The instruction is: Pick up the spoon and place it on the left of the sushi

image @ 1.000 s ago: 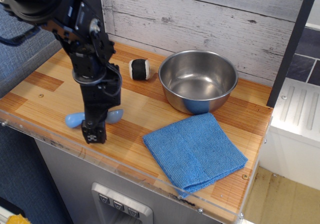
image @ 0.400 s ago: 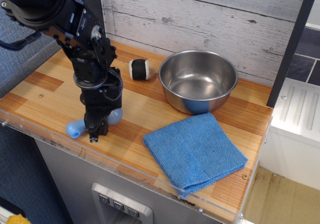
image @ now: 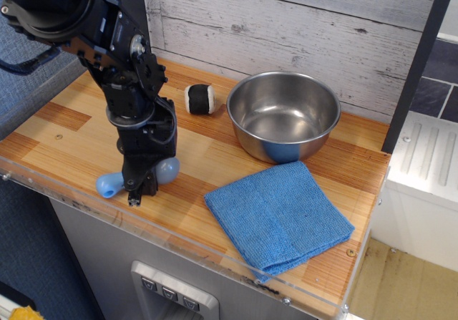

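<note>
The spoon (image: 109, 185) is light blue and lies across the front left of the wooden counter. Its rounded ends stick out on either side of my gripper (image: 139, 188). The gripper points down over the spoon's middle, and its black fingers look closed on it, low over the counter. The sushi (image: 200, 99), a small black roll with white ends, lies farther back and to the right, just left of the steel bowl. The spoon's middle is hidden by the fingers.
A large steel bowl (image: 286, 150) stands at the back right. A folded blue cloth (image: 278, 215) lies in front of it. The counter's front edge (image: 86, 205) has a clear plastic lip. A plank wall runs along the back.
The gripper has lowered slightly from its position a second ago. The spoon has turned with it, its left end now nearer the front edge.
</note>
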